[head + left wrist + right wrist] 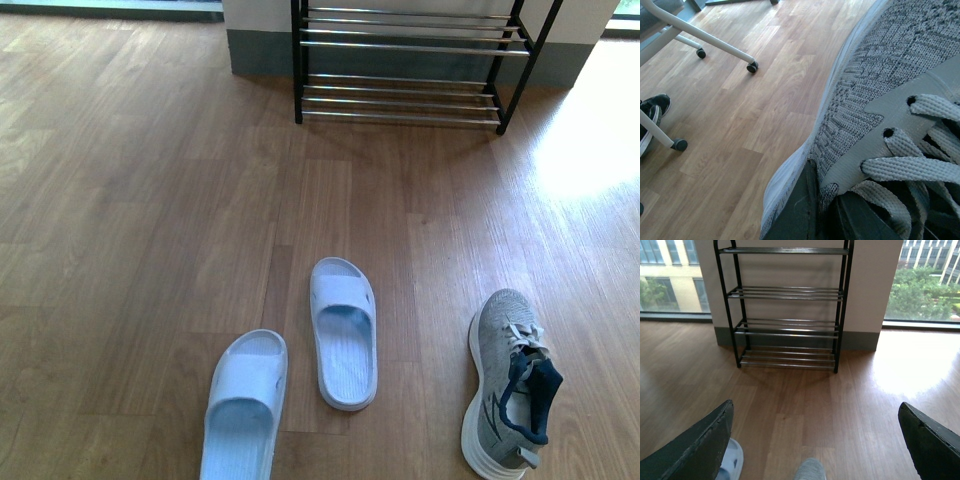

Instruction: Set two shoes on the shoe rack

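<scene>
1. Left gripper [827,215]: its dark fingers are closed on the side wall of a grey sneaker [875,75] beside the laces, apparently 1 finger outside and 1 inside the opening. This sneaker is out of the front view.
2. Expect the knit upper to be soft and to fold. The shoe is probably light with a stiff sole, so it may hang and swing from this hold.
3. Right gripper [815,407]: jaws spread wide, holding nothing, facing the shoe rack [785,292].
4. On the floor, well short of the rack, lie the left slide [245,400], the middle slide [343,330] and the other sneaker [508,385].
5. The slides look like smooth rubber and may slip. Take hold across the strap.
</scene>
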You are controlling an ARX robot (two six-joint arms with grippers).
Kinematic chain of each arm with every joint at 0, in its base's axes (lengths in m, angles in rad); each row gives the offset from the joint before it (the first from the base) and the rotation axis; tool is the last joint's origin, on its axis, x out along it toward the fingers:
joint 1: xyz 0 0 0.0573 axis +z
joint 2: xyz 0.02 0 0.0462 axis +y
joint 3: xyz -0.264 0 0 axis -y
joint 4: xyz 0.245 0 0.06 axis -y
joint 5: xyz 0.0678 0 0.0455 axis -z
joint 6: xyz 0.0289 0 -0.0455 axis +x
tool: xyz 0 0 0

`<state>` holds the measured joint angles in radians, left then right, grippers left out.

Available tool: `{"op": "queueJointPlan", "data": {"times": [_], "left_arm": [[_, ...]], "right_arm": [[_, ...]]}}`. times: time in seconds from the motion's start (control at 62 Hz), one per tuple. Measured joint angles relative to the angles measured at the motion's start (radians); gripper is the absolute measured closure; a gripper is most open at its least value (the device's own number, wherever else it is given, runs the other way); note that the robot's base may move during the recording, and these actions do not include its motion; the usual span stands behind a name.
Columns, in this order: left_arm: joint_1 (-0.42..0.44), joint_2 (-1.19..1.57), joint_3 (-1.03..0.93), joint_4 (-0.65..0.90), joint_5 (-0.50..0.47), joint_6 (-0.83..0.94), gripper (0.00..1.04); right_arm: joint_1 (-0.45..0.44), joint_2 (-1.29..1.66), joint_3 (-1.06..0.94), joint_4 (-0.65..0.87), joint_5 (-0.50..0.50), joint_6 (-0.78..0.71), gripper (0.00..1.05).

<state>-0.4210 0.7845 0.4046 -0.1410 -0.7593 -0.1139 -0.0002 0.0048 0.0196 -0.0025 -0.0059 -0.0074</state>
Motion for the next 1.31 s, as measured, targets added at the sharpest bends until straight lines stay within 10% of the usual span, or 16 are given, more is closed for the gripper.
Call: {"op": "queueJointPlan", "data": {"times": [0.097,0.258,0.565,1.306], "left_arm": [[0.000,0.000,0.000,0.000,0.000,-0.001,1.03],[0.000,0.000,0.000,0.000,0.003,-0.001,1.03],[0.000,0.000,0.000,0.000,0.003,-0.002,1.03],[0.000,0.000,0.000,0.000,0.003,-0.002,1.03]], "right_arm": [[0.051,0.184,0.044,-0.083,0.000,-0.047,0.09],[0.156,0.884,0.112,0.328,0.090,-0.016,0.09],[0.225,1.858,0.335,0.648,0.104,0.116,0.09],[0.079,2.496,0.698,0.674,0.164,0.092,0.09]]}}
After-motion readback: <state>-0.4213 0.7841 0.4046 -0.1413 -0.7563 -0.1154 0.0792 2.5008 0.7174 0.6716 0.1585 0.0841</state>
